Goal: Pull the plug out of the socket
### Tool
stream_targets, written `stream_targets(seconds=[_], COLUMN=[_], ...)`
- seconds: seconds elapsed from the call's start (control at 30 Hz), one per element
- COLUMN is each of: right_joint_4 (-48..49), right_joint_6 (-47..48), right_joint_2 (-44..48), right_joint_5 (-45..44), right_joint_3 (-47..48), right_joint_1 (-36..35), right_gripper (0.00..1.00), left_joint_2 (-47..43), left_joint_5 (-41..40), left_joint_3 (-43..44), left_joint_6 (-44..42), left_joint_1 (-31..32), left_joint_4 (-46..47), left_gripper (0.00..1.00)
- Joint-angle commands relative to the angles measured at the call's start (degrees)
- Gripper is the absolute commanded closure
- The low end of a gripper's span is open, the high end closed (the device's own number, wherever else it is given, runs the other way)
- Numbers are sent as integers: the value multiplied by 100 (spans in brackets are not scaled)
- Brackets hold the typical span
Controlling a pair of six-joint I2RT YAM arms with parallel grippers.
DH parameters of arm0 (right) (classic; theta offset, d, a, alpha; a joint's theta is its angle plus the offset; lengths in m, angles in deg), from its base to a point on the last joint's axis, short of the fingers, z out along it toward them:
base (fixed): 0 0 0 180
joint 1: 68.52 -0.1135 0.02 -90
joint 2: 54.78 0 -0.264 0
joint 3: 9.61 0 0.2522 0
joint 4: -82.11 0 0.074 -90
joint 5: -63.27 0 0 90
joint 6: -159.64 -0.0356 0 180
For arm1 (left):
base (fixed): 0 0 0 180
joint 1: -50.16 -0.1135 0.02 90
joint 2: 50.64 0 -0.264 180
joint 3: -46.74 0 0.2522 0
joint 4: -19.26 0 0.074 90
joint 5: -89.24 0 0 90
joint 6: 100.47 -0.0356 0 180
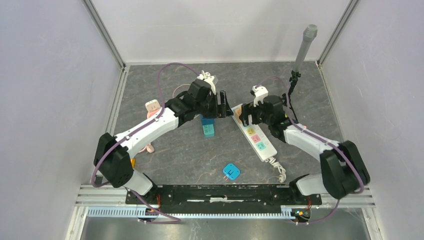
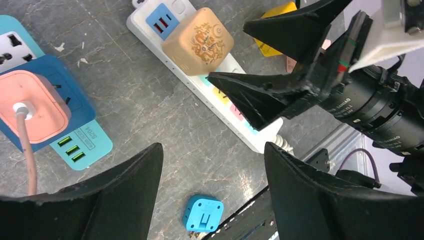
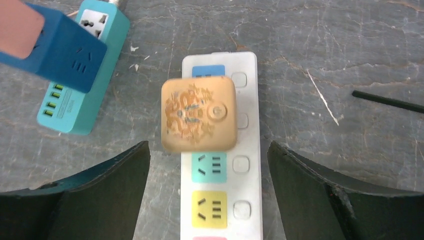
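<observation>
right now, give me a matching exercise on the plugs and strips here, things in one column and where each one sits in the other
Things:
1. tan plug
2. pink plug
3. small blue adapter
4. right gripper

Places or states:
a. lying loose on the table, plugged into nothing
b. open, above the tan plug
c. seated in the white power strip
d. seated in the blue block on the teal power strip

Pairs: 1-c, 2-d, 3-a, 4-b
</observation>
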State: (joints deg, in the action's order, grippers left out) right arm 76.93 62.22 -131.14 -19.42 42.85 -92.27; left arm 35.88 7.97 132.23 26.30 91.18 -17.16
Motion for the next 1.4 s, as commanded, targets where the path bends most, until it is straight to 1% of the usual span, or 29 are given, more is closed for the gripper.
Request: stream_targets(seconds=[0.0, 0.07, 0.13, 0.2, 0.4, 0.5, 0.63, 0.7, 0.83, 0.93, 0.97, 1.07, 1.13, 1.27, 1.33, 1.37], right_joint_4=[-102, -103, -42, -89, -290, -246, -6, 117, 292, 379, 391, 498, 596, 777, 770, 747], right_joint_6=[-176, -248, -242, -242, -166, -180, -330, -490, -787, -1046, -1115, -1177, -1150, -997, -921, -884], right_joint_2=[-630, -869, -977, -1123, -1474, -1432, -1291, -1310, -1338, -1346, -1355, -1371, -1389, -1462, -1525, -1556], right_joint_5=[-696, -530, -552, -572, -513, -582, -621, -488, -674, -881, -954, -1037, -1073, -1070, -1111, -1136], right_joint_3=[844, 1011, 1056, 1140, 1283, 1168, 1000, 1038, 1157, 1183, 1184, 1154, 1131, 1155, 1227, 1270], right_joint_1=[-172, -234, -335, -363, -359, -361, -360, -382, -560, -643, -656, -704, -730, -770, -772, -773], right_gripper=[9, 10, 11, 14, 25, 37, 60, 67, 73, 77, 78, 80, 82, 94, 99, 100], left_joint_2=[33, 115, 266, 485, 1179, 1546, 2020, 2280, 2850, 3107, 3165, 3283, 3354, 3498, 3496, 3473], left_joint_5=[-333, -274, -111, -48, -268, -473, -628, -677, -825, -854, -979, -904, -674, -547, -639, -682], left_joint_3=[157, 238, 386, 618, 1188, 1364, 1610, 1783, 2289, 2442, 2469, 2453, 2424, 2297, 2154, 2049], left_joint_6=[281, 359, 398, 450, 585, 646, 563, 402, 24, -291, -378, -572, -575, -583, -612, -603], left_joint_1=[5, -20, -79, -162, -346, -390, -417, -418, -418, -418, -418, -435, -483, -524, -524, -524], left_joint_4=[104, 104, 70, -52, -114, -110, -134, -214, -615, -635, -614, -458, -339, -126, -1, 120], left_gripper=[20, 21, 22, 23, 36, 41, 45, 46, 46, 46, 47, 48, 50, 55, 57, 57])
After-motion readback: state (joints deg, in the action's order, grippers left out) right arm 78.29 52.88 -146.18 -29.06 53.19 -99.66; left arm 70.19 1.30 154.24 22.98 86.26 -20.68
